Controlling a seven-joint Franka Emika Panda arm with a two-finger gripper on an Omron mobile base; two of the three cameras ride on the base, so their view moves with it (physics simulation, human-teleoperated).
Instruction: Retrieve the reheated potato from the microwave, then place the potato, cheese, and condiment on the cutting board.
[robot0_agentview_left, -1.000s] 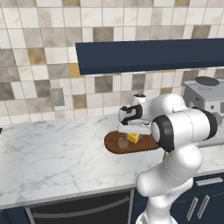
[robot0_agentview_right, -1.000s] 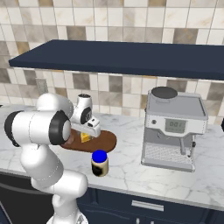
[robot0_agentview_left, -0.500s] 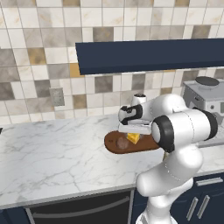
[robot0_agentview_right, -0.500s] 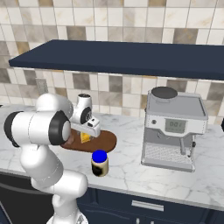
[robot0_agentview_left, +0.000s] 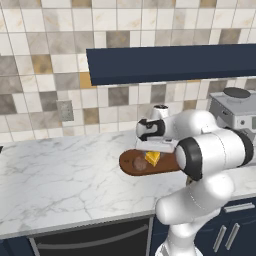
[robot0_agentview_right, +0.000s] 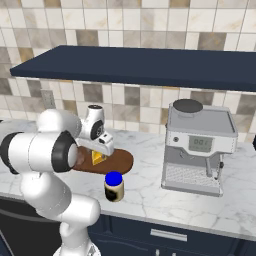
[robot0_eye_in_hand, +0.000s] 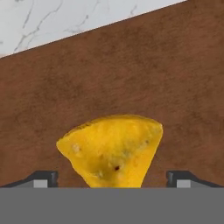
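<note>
- While the fingers (robot0_eye_in_hand: 112, 178) stand wide apart on either side of the cheese (robot0_eye_in_hand: 111, 151), they grip nothing; the wedge lies flat on the cutting board (robot0_eye_in_hand: 175, 87), free of both tips.
- If the hand rises crooked, one tip could catch the wedge and drag it toward the board's rim, or knock it against the potato (robot0_agentview_left: 139, 163) lying just beside it on the same board.
- Since the condiment (robot0_agentview_right: 114, 186) stands on the desk (robot0_agentview_right: 150, 195) near its front edge, just in front of the board, it seems to be the one thing left to move.
- Reaching for the jar means swinging the arm across the board; a low elbow or wrist could sweep the cheese or potato off.
- Being upright and close to the desk's front edge, the jar could tip or roll off if the fingers nudge it before closing.
</note>
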